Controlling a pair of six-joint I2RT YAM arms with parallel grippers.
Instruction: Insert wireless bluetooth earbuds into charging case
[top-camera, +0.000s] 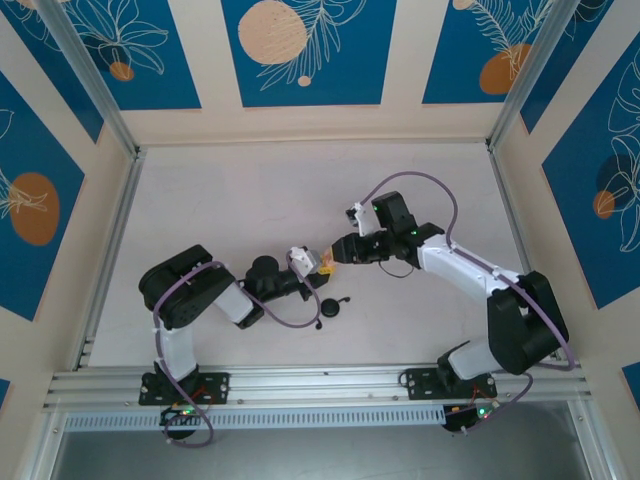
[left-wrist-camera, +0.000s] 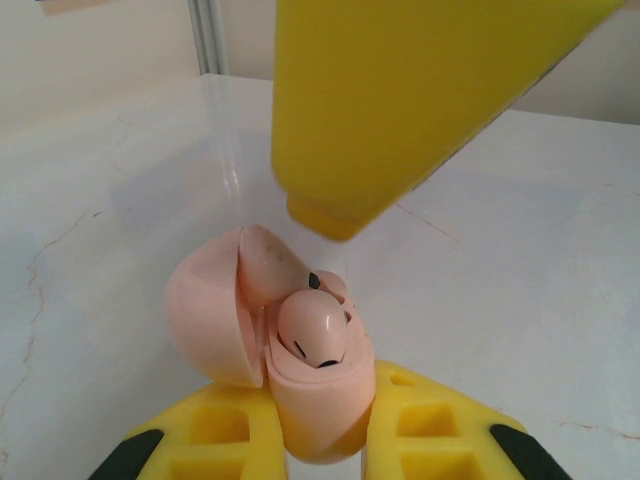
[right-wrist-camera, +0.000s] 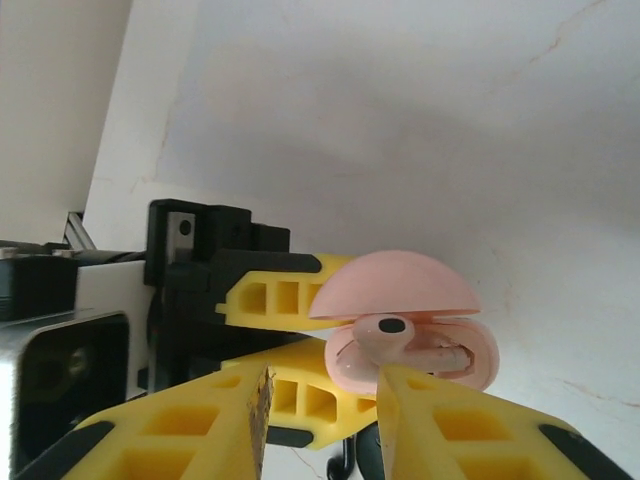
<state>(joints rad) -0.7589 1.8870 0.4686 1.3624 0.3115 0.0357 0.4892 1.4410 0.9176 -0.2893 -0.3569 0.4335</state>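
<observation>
The two yellow fingers of the right end effector fill the bottom of the right wrist view. They stand a narrow gap apart with nothing between them, so it is released and grasps nothing. Its tips sit just short of the pink charging case. In the left wrist view one of these fingers hangs as a large yellow block just above the case, and contact cannot be made out.

The left end effector is clenched on the case's lower shell, with a yellow finger on each side. It holds the case up off the pale surface. In the top view the two end effectors meet tip to tip near the middle of the surface, with the case between them.

The lid is swung open to the left in the left wrist view. In the right wrist view it arches like a dome over the mouth, which faces the right end effector.

A pink earbud lies in that mouth, its rounded head outward with small dark marks on it. In the right wrist view its long axis seems to run sideways across the opening, from the head toward a paler stem on the right. I cannot tell whether it is fully seated.

A black round case lies on the surface nearer the arm bases, apart from both end effectors.
</observation>
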